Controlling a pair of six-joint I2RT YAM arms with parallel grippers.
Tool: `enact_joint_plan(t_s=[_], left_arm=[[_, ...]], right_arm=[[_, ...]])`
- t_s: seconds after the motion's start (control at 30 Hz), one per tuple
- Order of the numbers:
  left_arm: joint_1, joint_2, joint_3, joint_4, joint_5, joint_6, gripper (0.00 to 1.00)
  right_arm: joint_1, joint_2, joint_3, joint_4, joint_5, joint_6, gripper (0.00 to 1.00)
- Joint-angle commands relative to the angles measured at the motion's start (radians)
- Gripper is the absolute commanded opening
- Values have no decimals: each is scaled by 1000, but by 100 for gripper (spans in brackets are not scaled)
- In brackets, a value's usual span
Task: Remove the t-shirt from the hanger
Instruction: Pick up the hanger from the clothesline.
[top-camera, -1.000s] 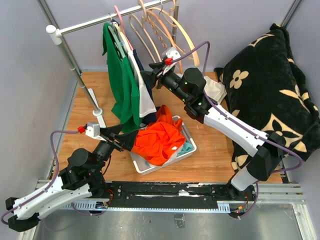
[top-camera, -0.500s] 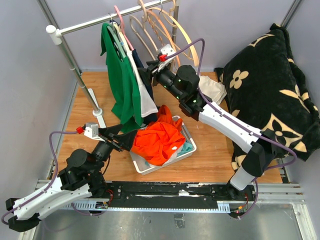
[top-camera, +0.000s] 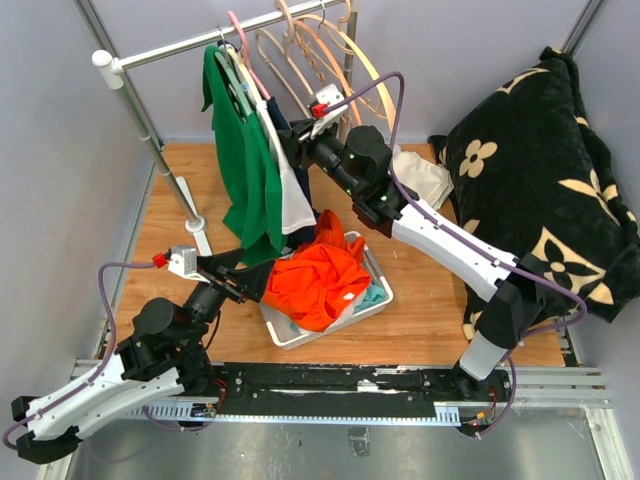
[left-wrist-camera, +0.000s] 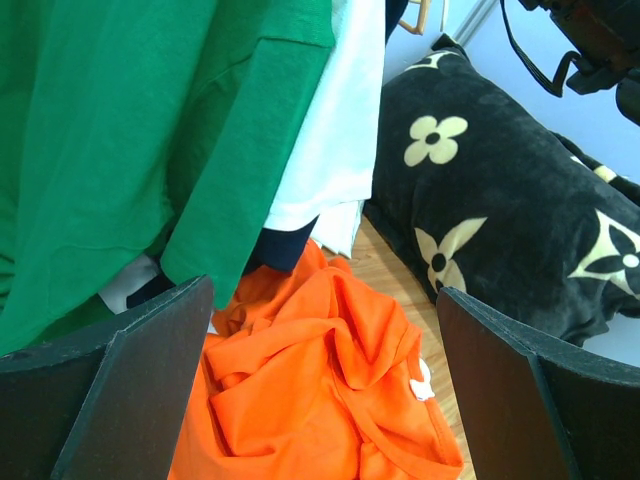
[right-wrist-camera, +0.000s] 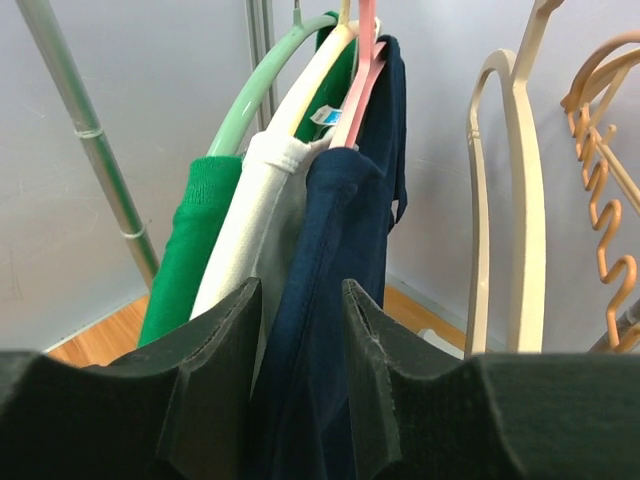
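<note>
A navy t-shirt (right-wrist-camera: 350, 200) hangs on a pink hanger (right-wrist-camera: 365, 60) at the right end of the row of clothes on the rail (top-camera: 180, 45). Beside it hang a white shirt (right-wrist-camera: 250, 230) and a green shirt (right-wrist-camera: 185, 240). My right gripper (right-wrist-camera: 300, 290) is at the navy t-shirt's shoulder, its jaws narrowed on either side of the cloth with a gap still showing. From above, the right gripper (top-camera: 295, 148) sits against the navy t-shirt (top-camera: 283, 140). My left gripper (left-wrist-camera: 325, 290) is wide open and low, over an orange shirt (left-wrist-camera: 320, 380), holding nothing.
The orange shirt (top-camera: 320, 275) fills a white basket (top-camera: 380, 290) on the wooden floor. Several empty wooden hangers (top-camera: 330, 50) hang right of the clothes, a cream hanger (right-wrist-camera: 525, 180) closest. A black flowered pillow (top-camera: 540, 170) lies at the right. The rack's post (top-camera: 165, 165) stands left.
My right arm has moved slightly left at the hanging clothes, and its jaws have narrowed around the navy t-shirt's shoulder. The left arm has not moved.
</note>
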Motion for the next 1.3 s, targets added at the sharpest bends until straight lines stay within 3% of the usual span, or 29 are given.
enact_joint_plan(t_s=[0.0,0.27,0.47,0.87,1.27], left_arm=[[-7,-9,2,5,-22,11,98],[-7,-11,13,-3,-25,14,98],[-7,-9,13,2,-27,17,98],[-8,-4,12,10,-25,15,98],[-8,17,9,35,-23,13,98]], right_arm=[[10,29,65,2,41,-9,37],[9,69,125,-24,52,-11,24],[11,60,117,-10,93,-11,1],[31,-22,5,177,227,-41,1],[36,-88,-24,253,207,-77,1]])
